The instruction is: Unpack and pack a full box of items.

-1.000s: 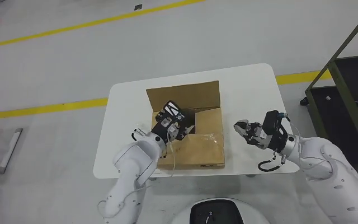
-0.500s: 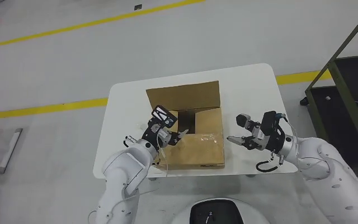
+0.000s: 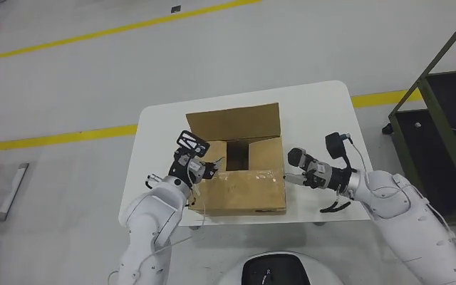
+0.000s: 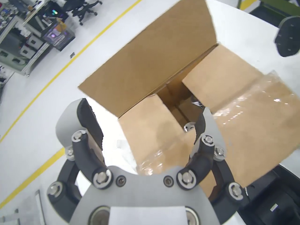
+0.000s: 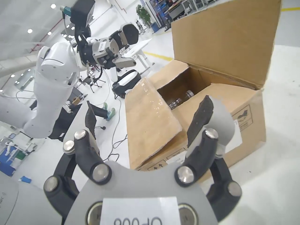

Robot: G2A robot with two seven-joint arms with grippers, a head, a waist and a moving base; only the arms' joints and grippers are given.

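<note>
Your left gripper (image 4: 144, 120) is spread wide at the left edge of the box (image 3: 246, 189), with one finger (image 4: 90, 118) over the table (image 3: 153, 142) and the other over a folded-in flap. The box sits mid-table. Its back flap (image 3: 231, 121) is upright, and a dark gap stays open between the other flaps. Your right gripper (image 5: 145, 115) is spread too, just beside the box's right side.

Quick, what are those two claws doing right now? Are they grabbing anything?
Left gripper: open, holding nothing, over a corner of the cardboard box.
Right gripper: open, holding nothing.
</note>
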